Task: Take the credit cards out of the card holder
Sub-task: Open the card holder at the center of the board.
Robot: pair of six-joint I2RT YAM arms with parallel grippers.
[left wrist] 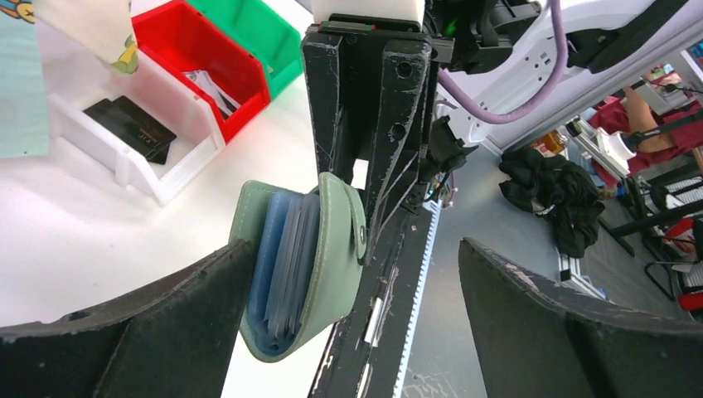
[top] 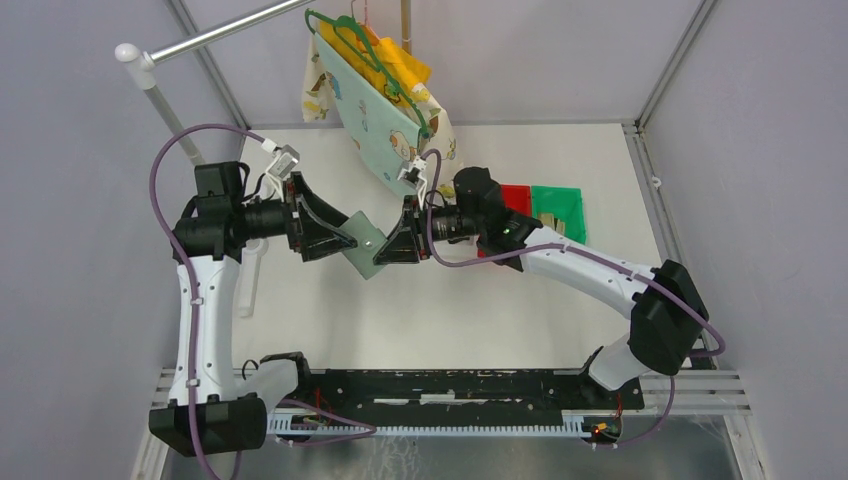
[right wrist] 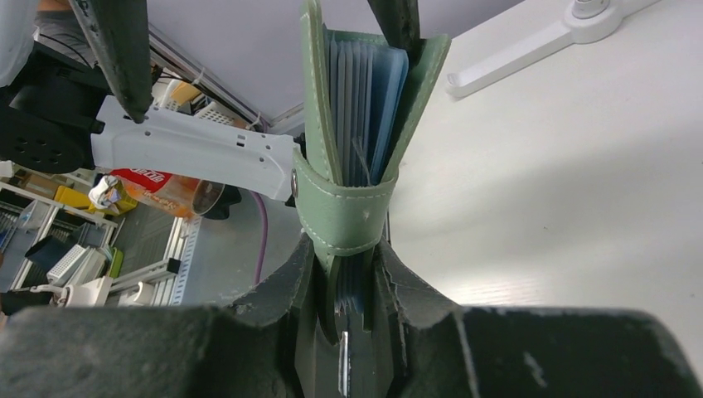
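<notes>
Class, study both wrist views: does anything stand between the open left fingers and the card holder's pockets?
Partly. The snap tab bridges both covers of the card holder at the end the right gripper clamps. The far edge gapes, pockets exposed to the left gripper.

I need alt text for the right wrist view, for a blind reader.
The right gripper clamps the grey-green card holder, its strap closed over blue pockets. The left gripper stands open beyond it, above the white table.
</notes>
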